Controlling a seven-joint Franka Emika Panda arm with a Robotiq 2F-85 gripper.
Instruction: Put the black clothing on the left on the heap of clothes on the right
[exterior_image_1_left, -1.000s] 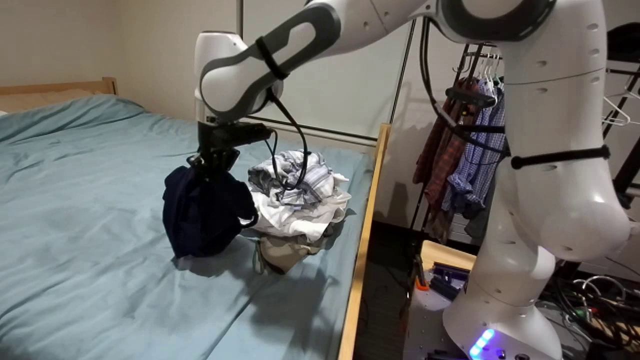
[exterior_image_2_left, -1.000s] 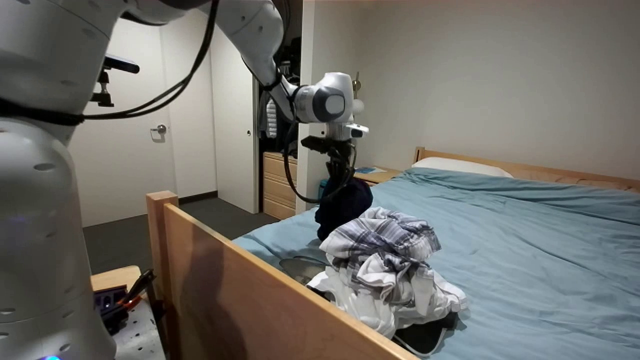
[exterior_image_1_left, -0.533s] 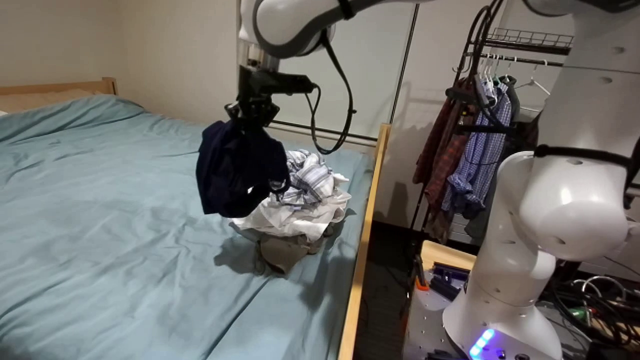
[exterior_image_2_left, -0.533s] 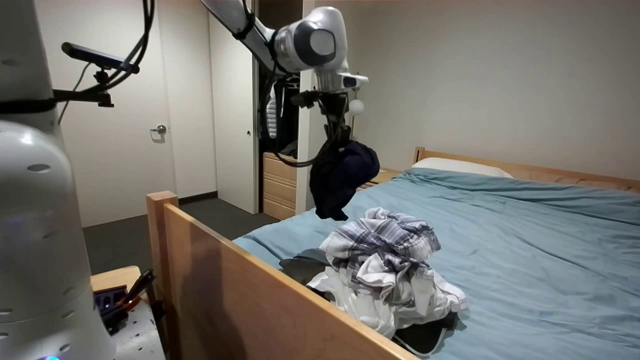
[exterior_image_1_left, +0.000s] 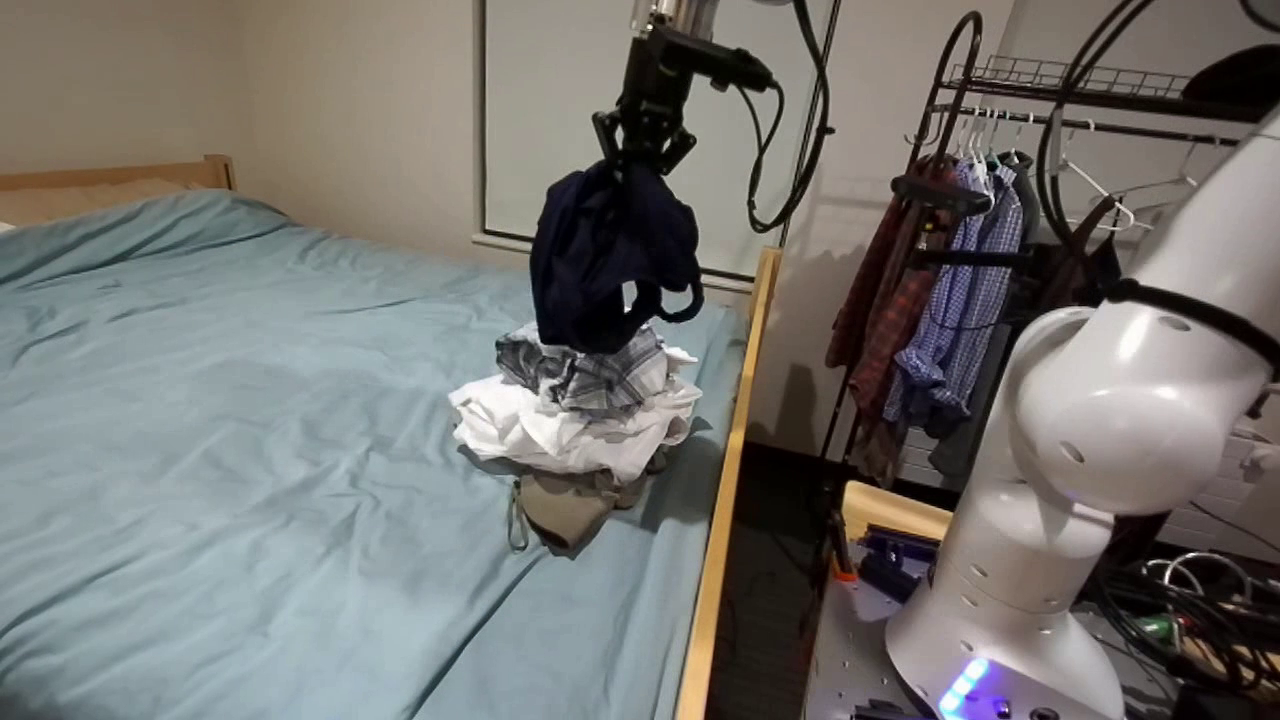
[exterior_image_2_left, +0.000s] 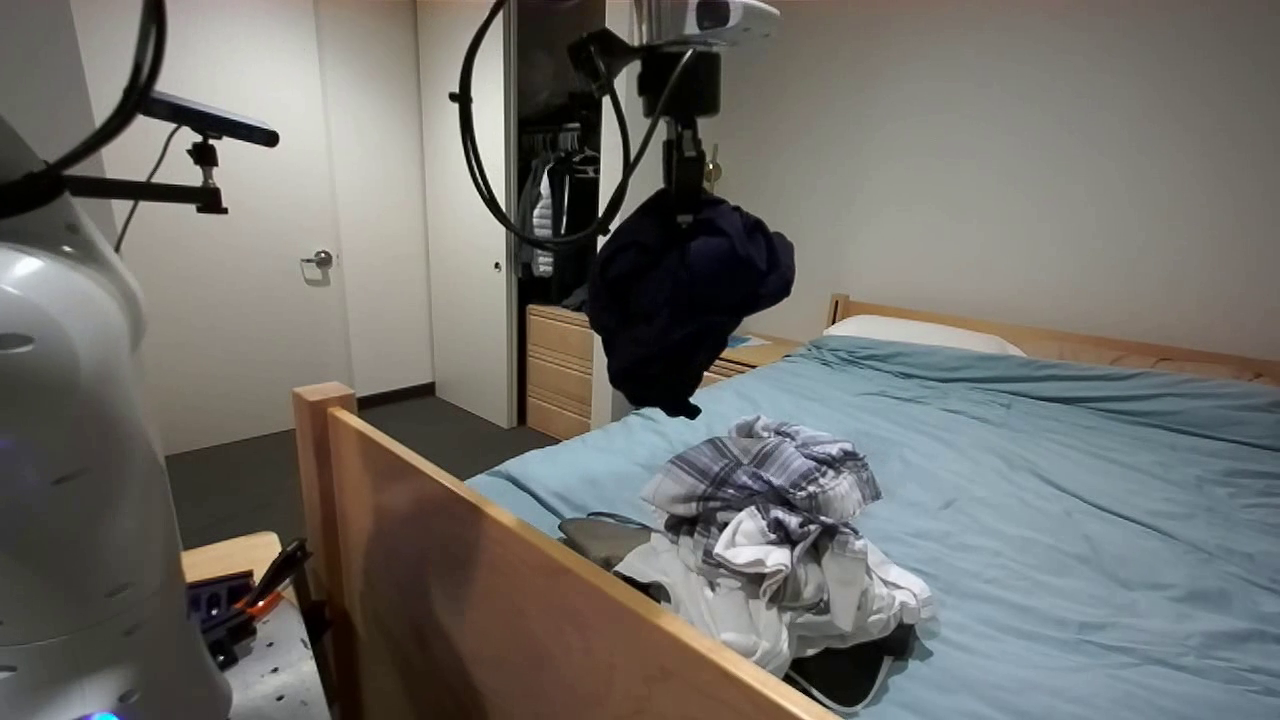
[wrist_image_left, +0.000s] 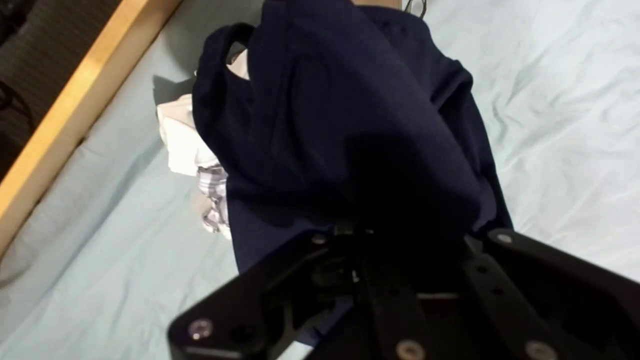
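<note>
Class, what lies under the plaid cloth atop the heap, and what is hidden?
Under the plaid cloth are white clothes; brown cloth and pale-edged black cloth poke out beneath those. The middle is covered, so the pieces cannot be counted.

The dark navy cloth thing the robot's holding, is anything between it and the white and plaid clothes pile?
Nothing visible is. In an exterior view, the dark navy cloth garment hangs from the black gripper, with only open space between its lower end and the white and plaid clothes heap.

the clothing (exterior_image_1_left: 600, 258) hangs above the heap of clothes (exterior_image_1_left: 580, 432) on the bed (exterior_image_1_left: 250, 400), near the footboard (exterior_image_2_left: 500, 590).
</note>
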